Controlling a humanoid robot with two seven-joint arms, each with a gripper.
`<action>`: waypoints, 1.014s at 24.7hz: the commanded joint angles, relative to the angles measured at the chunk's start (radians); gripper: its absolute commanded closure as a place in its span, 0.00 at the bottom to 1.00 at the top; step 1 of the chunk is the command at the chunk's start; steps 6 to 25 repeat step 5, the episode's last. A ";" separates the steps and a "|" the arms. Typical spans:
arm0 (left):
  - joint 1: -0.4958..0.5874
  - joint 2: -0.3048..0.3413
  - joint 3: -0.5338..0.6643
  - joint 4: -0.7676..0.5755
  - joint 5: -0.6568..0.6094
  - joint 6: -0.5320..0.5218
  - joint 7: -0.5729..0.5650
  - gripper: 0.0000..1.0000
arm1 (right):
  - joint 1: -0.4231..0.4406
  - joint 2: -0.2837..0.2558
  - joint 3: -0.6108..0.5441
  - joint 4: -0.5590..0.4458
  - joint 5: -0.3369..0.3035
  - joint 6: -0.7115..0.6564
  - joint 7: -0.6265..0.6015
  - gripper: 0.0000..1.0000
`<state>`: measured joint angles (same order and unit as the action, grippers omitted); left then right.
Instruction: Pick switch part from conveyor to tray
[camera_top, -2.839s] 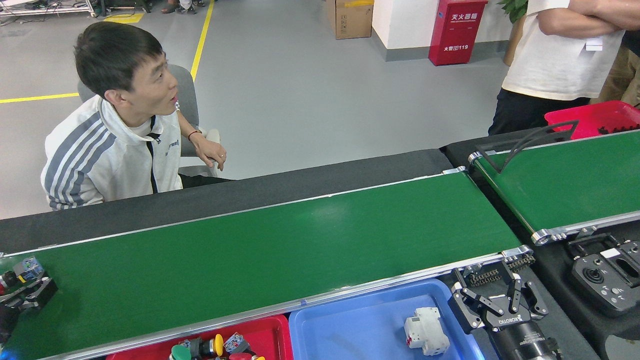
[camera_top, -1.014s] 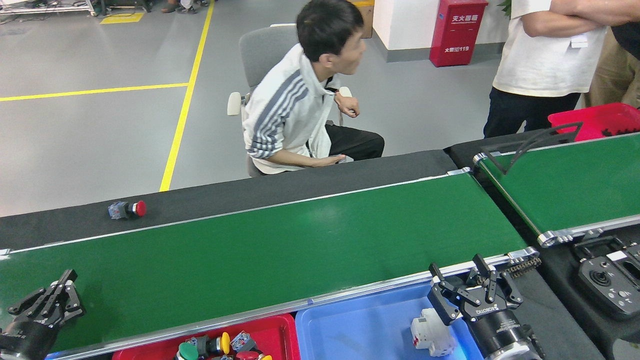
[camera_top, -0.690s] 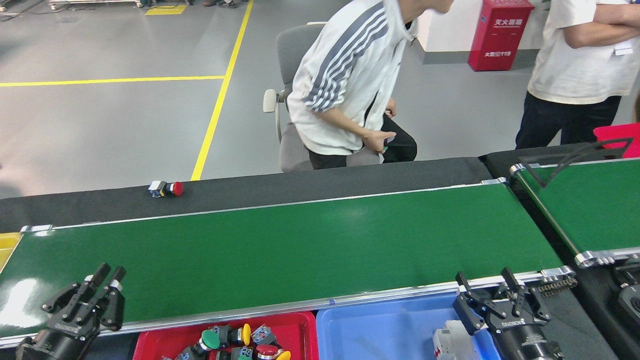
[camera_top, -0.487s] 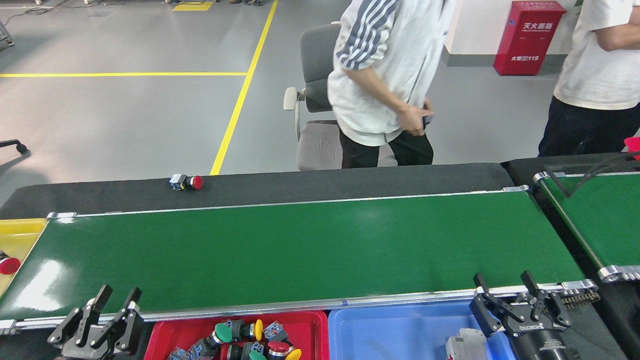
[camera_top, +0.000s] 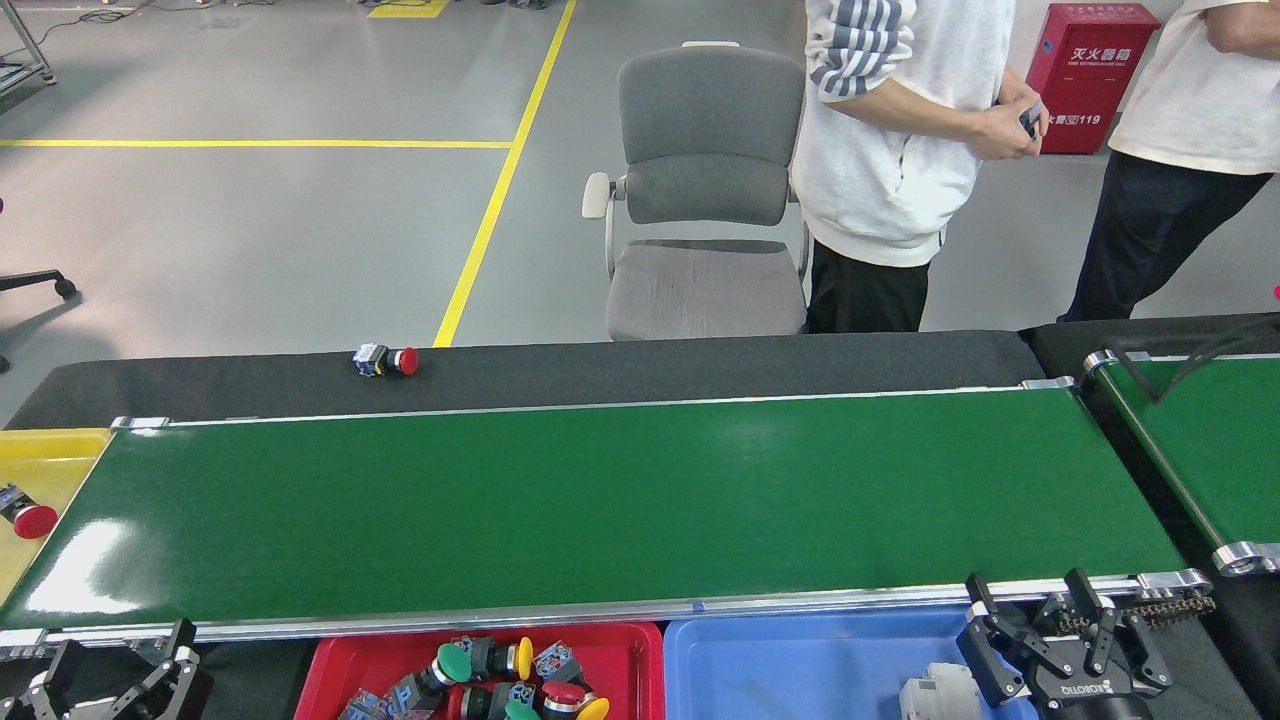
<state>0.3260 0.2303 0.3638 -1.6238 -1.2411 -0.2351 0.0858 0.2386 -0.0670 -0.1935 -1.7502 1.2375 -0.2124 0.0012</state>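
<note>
The conveyor (camera_top: 600, 500) runs across the middle of the head view, its dark-green belt bare. One switch part (camera_top: 387, 361) with a red cap lies on the black strip behind the far rail. The red tray (camera_top: 345, 660) at the bottom edge holds several switch parts (camera_top: 500, 675) with green, yellow and red caps. My left gripper (camera_top: 115, 665) sits open and empty at the bottom left corner, below the near rail. My right gripper (camera_top: 1030, 600) is open and empty over the right end of the blue tray (camera_top: 780, 670).
A white part (camera_top: 935, 695) lies in the blue tray. The yellow tray (camera_top: 50, 455) at the left end holds a red-capped part (camera_top: 25, 515). A second green belt (camera_top: 1210, 440) angles off at the right. A grey chair (camera_top: 700, 190) and two standing people (camera_top: 890, 150) are behind the table.
The view has swung left. The person has risen from the chair and stands right of it. My left gripper, which held a part at first, is empty and lower. The right gripper sits lower too.
</note>
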 joint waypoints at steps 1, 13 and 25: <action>0.007 0.014 0.007 -0.008 0.002 -0.052 0.005 0.00 | 0.010 0.003 -0.009 -0.015 -0.001 0.024 -0.007 0.02; 0.018 0.012 0.006 -0.016 0.003 -0.055 0.005 0.00 | 0.031 0.003 -0.017 -0.019 -0.003 0.028 -0.009 0.02; 0.018 0.012 0.006 -0.016 0.003 -0.055 0.005 0.00 | 0.031 0.003 -0.017 -0.019 -0.003 0.028 -0.009 0.02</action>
